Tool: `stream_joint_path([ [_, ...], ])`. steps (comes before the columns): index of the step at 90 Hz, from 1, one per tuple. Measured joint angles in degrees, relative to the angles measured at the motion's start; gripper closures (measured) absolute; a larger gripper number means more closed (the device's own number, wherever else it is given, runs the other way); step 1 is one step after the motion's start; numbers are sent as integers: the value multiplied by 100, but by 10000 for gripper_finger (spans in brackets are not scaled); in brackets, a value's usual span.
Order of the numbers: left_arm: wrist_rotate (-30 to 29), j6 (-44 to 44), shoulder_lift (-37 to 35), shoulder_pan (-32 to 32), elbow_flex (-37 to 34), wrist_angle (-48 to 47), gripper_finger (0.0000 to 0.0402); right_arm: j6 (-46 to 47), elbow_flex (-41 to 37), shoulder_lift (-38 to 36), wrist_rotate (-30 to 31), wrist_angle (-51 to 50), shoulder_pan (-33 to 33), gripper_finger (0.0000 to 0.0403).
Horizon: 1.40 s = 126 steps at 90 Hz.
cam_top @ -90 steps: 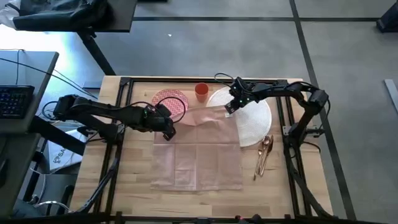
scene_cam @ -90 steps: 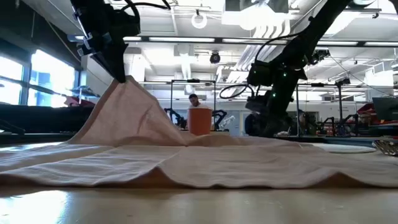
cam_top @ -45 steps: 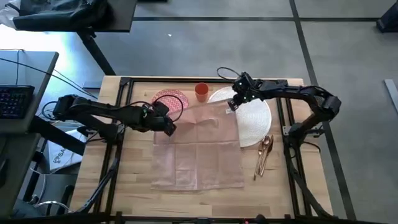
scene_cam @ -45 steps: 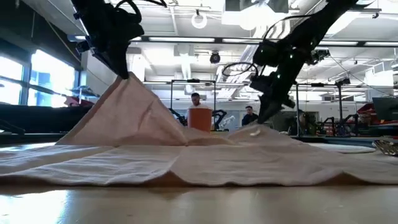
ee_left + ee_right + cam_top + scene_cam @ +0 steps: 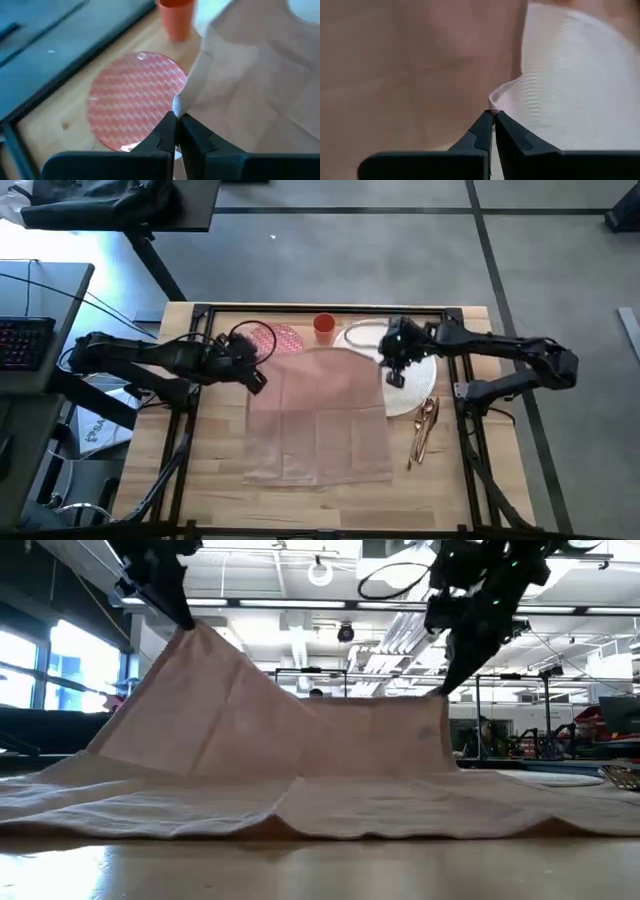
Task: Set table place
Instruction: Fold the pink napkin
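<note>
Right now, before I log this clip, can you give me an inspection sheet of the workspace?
Surface: wood table, black frame along its edges.
Job's things: beige napkin spread out, far edge lifted; red-patterned plate; orange cup; white placemat, partly under the napkin; copper cutlery.
Clutter: nothing seen.
Grippers: left gripper shut on the napkin's corner over the plate; right gripper shut on the other far corner over the placemat.
Cables: loops at both wrists.
Surroundings: grey desk with keyboard; lab behind.
</note>
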Motion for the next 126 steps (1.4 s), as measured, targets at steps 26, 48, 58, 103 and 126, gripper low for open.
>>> stream_joint_path([
  [26, 877, -736, 278, -1221, -547, 243, 402, 1354, -774, 2, 214, 488, 1820, 403],
  [48, 1389, -1094, 646, -1971, -668, 742, 402, 2476, -988, 6, 547, 809, 3011, 403],
  [58, 1682, -1186, 704, -2253, -662, 1083, 402, 2923, -965, 7, 553, 947, 3525, 403],
  [103, 1865, -1985, 1076, -3839, -679, 1191, 402, 4999, -509, 190, 1401, 697, 5185, 403],
  [126, 1867, -2033, 1745, -4178, -681, 2168, 402, 5068, -511, 777, 1247, 710, 5254, 403],
])
